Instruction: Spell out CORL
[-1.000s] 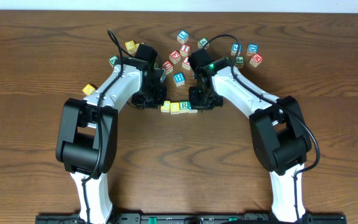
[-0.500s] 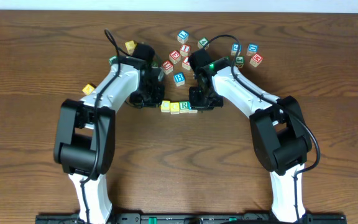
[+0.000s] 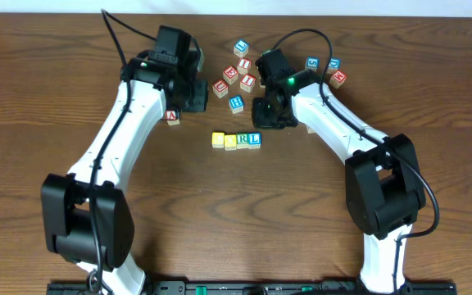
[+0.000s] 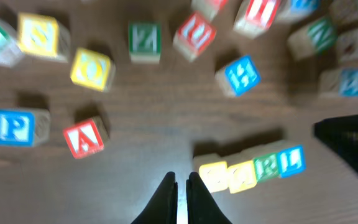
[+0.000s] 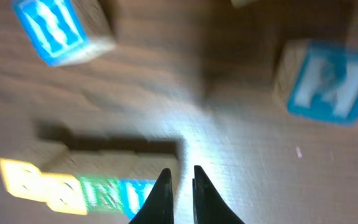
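A row of four letter blocks lies mid-table: yellow C (image 3: pixel 218 140), yellow O (image 3: pixel 231 141), green R (image 3: pixel 242 140) and blue L (image 3: pixel 255 139), touching side by side. The row also shows in the left wrist view (image 4: pixel 253 171) and in the right wrist view (image 5: pixel 86 190), blurred. My left gripper (image 3: pixel 197 93) (image 4: pixel 182 180) is shut and empty, raised behind and left of the row. My right gripper (image 3: pixel 271 115) (image 5: pixel 179 175) is shut and empty, just behind the row's L end.
Loose blocks lie behind the row: a blue H (image 3: pixel 235 102), a red A (image 3: pixel 172 116), red ones (image 3: pixel 231 74) and blue ones (image 3: pixel 241 47) (image 3: pixel 333 63). The left wrist view shows a blue P (image 4: pixel 14 126) and a yellow block (image 4: pixel 92 68).
Both arms have drawn back from the row. The left arm swung up and far back, uncovering the red A. The right gripper moved back. The row stays put.
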Controlling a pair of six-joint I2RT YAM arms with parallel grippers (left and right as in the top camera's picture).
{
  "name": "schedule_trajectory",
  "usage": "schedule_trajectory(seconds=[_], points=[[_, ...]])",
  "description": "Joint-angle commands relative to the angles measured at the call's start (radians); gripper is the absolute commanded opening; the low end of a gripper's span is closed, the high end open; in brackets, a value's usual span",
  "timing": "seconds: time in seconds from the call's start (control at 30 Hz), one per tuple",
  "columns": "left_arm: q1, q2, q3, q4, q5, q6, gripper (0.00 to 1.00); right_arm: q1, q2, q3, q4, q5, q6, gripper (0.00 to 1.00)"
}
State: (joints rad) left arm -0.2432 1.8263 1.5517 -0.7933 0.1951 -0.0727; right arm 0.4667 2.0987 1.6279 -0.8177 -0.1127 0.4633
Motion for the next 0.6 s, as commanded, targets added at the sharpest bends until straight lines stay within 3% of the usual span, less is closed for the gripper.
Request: schedule_trajectory(seconds=[0.0,0.27,0.4,0.57], points=[[0.005,-0.052,0.046,0.017,-0.031,-0.032,0.07,0.006,-0.034,0.011,0.058,-0.031,-0.008,0.07],[0.025,-0.048,0.043,0.016,-0.026,-0.144,0.08,0.014,-0.034,0.012,0.156,-0.048,0.023,0.02],[-0.016,-0.003,0.04,0.021,-0.02,-0.151,0.07,-0.054,-0.068,0.038,0.111,-0.124,0.022,0.01],[-0.078,0.105,0.04,0.064,-0.02,-0.163,0.07,-0.126,-0.183,0.046,0.019,-0.015,0.01,0.08]])
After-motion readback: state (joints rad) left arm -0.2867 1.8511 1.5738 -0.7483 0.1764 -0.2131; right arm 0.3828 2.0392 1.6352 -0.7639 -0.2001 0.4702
